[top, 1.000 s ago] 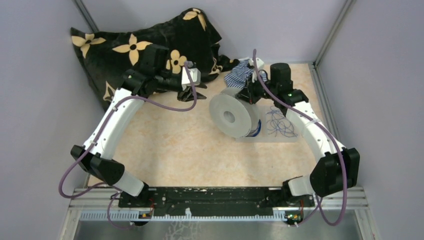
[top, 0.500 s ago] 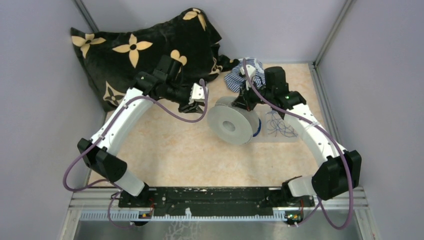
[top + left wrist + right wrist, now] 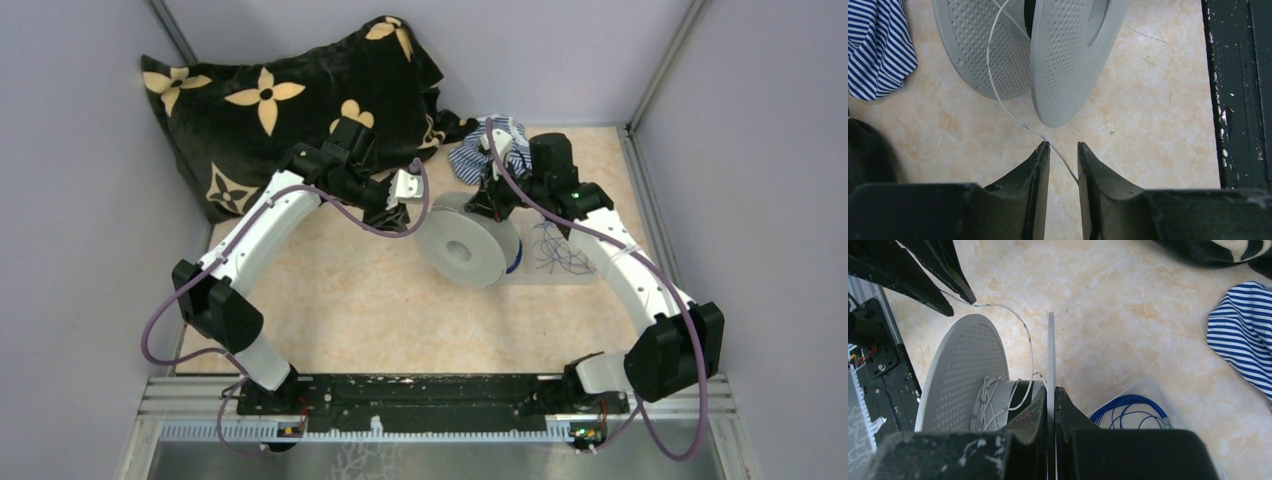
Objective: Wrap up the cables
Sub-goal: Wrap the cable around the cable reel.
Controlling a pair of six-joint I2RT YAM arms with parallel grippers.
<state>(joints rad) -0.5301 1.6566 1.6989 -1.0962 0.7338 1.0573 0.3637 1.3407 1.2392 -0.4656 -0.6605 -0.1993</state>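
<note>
Overhead view: a pale perforated spool (image 3: 462,252) stands on edge right of the table's centre, with both arms reaching to it. The left gripper (image 3: 396,210) is just to its left and the right gripper (image 3: 494,204) is at its far rim. This view shows the loose tangle (image 3: 553,250) of dark blue wire. It lies in a clear tray (image 3: 592,276) directly right of the spool, beneath the right forearm.

Left wrist view: the white cable (image 3: 998,95) leaves the slot between the two flanges and curves down across the table (image 3: 1158,100). It enters the narrow gap between the left fingers (image 3: 1040,170), which stand slightly parted. The cable runs along one finger's inner face with no visible pinch.

Right wrist view: the right gripper is pressed together on the thin edge of one flange. White turns are wound loosely on the hub. The blue coil (image 3: 1128,412) sits in the tray just beside that flange, apart from the fingers.

Surroundings: a striped cloth (image 3: 487,148) lies just behind the spool. A black floral blanket (image 3: 270,95) fills the far left corner behind the left arm. A grey wall (image 3: 760,200) stands close on the tray's right. A black base rail (image 3: 430,390) runs along the near edge. Bare tabletop lies open in front of and to the left of the spool.
</note>
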